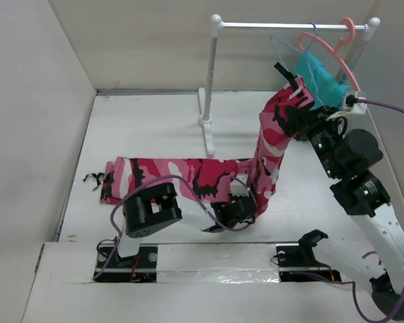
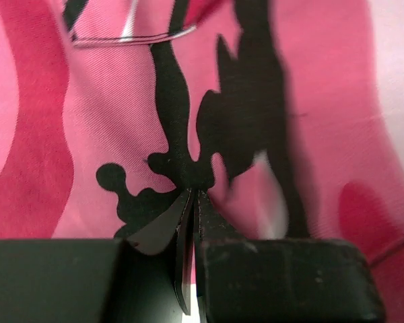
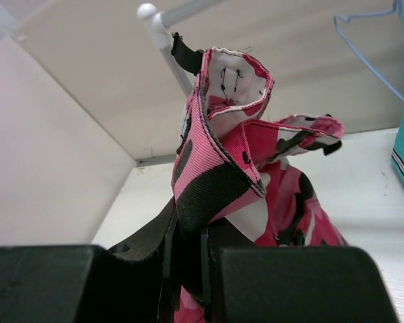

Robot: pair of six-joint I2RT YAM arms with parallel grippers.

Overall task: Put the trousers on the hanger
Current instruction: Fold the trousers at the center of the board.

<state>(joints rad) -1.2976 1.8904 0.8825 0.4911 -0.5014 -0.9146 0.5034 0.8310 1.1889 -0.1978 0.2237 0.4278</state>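
White counter [image 1: 155, 128] below; left pincer [image 2: 192, 195] and right pincer [image 3: 188, 245] are pinching limp pink-camouflage cloth trousers [image 1: 188, 176], thin light-blue wire hanger [image 3: 363, 13] above-right.

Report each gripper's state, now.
Left gripper: closed, pinching the trousers near the table.
Right gripper: closed, holding a raised end of the trousers.

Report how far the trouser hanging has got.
Done: one end of the trousers is up near the rail, held in the right gripper. In hand: the left gripper pinches the cloth lying on the table. Left: nothing is over the hanger yet; it hangs bare on the rail.
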